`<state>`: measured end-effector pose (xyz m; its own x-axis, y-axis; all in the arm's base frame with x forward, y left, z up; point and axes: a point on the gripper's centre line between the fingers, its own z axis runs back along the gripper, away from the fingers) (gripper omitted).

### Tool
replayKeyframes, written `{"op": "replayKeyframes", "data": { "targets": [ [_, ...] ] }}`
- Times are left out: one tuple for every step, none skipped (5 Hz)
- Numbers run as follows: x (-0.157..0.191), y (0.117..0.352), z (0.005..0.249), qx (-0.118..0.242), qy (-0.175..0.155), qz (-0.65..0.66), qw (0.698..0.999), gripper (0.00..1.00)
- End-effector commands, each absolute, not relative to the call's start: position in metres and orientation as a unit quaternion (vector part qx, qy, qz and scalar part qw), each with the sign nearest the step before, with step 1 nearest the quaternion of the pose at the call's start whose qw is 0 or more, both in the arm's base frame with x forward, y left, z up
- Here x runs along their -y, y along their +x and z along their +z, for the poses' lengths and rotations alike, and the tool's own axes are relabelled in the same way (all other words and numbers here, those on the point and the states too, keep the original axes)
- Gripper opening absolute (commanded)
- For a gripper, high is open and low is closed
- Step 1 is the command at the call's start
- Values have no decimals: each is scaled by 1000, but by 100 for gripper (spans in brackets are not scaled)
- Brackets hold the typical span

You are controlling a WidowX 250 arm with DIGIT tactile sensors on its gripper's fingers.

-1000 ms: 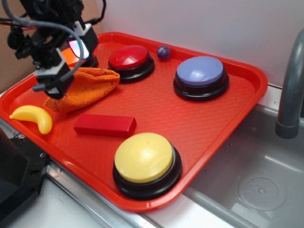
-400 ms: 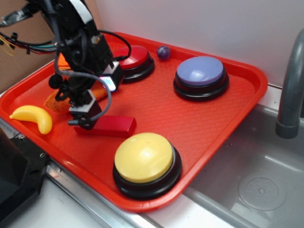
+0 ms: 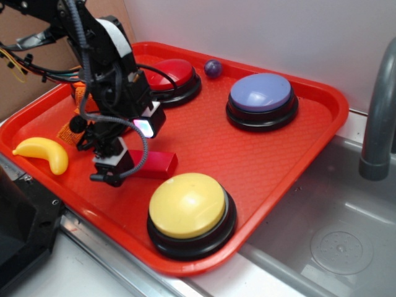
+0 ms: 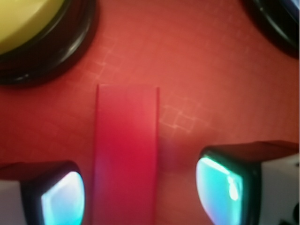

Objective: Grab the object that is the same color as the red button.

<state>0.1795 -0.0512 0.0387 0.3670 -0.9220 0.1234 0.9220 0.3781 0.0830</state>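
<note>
The object, a flat red block (image 3: 156,164) (image 4: 125,154), lies on the red tray (image 3: 260,161) just left of the yellow button (image 3: 187,205). My gripper (image 3: 111,170) (image 4: 140,197) is low over the block's left end, open. In the wrist view the block runs lengthwise between the two fingers. The left pad (image 4: 61,199) sits close to its side and the right pad (image 4: 220,190) stands well apart. The red button (image 3: 170,73) sits at the back of the tray, partly behind my arm.
A blue-lilac button (image 3: 261,93) and a small purple ball (image 3: 213,68) sit at the tray's back. A yellow banana (image 3: 43,153) lies at the left edge. An orange cloth (image 3: 69,131) is mostly hidden behind my arm. A metal sink (image 3: 334,229) and grey faucet (image 3: 377,117) are at the right.
My arm has swung from the back left, above the orange cloth, forward and down onto the red block's left end. The block has not moved.
</note>
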Motion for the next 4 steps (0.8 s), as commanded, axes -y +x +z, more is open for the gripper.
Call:
{"op": "replayKeyframes", "data": {
  "targets": [
    [59, 179, 37, 75, -2, -556, 828, 100],
    [64, 180, 30, 69, 3, -552, 831, 100],
    [69, 177, 25, 70, 19, -547, 834, 100],
    [69, 179, 29, 71, 7, -533, 843, 0]
  ]
}}
